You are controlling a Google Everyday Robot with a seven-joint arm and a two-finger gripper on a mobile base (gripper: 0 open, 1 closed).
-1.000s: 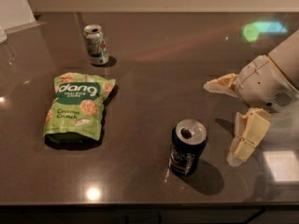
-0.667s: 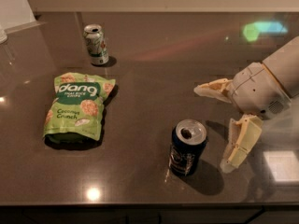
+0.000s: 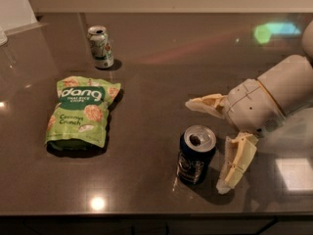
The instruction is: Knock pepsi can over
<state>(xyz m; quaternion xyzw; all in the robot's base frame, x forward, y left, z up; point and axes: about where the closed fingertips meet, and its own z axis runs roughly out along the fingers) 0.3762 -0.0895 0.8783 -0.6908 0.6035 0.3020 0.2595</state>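
Kitchen-like | dark counter (image 3: 161, 77), chips bag (image 3: 80, 112) | pincer (image 3: 205, 145) beside pepsi can (image 3: 194, 156)

Dark glossy table (image 3: 146, 82) carries three things: a green chip bag (image 3: 80, 112) lying flat on the left, a white-and-green can (image 3: 100, 46) upright at the back, and the pepsi can (image 3: 195, 154) upright up front, with the gripper (image 3: 205, 146) just beside it, fingers spread wide.

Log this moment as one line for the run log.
pepsi can upright | pincer open, close at its right | knock-over not yet done
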